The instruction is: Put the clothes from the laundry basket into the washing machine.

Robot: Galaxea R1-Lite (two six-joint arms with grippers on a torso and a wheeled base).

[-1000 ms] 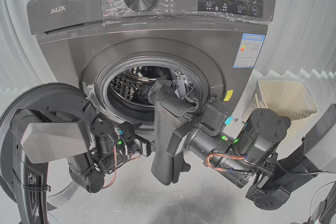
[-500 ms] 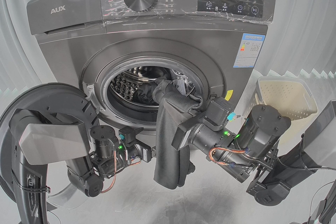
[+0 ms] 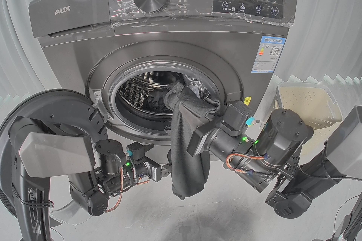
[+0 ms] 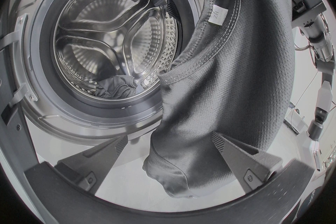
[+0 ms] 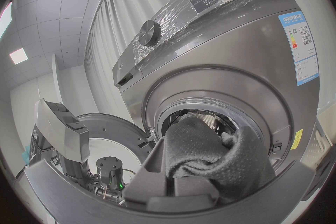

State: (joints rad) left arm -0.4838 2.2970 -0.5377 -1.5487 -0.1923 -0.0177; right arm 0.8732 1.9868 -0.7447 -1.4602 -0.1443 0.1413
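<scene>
Right gripper (image 5: 171, 172) is clamped on a dark grey mesh-knit garment (image 3: 188, 140). The garment's top sits at the mouth of the grey front-loading washing machine (image 3: 169, 46), just ahead of the gripper; the rest hangs below it, outside the drum. Left gripper (image 4: 168, 137) is spread wide astride the hanging hem, and I cannot tell if it touches. One dark crumpled cloth (image 4: 115, 86) already lies in the drum. The floor of the cream perforated plastic laundry basket (image 3: 309, 102) is partly hidden. Judged: probably the last piece.

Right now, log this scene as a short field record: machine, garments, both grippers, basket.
washing machine: door open, swung to robot's left
drum: one dark garment inside
held garment: dark, top at the opening, rest hanging outside
right gripper: shut on held garment
left gripper: open, at the held garment's hanging end
laundry basket: cream, right of machine
</scene>
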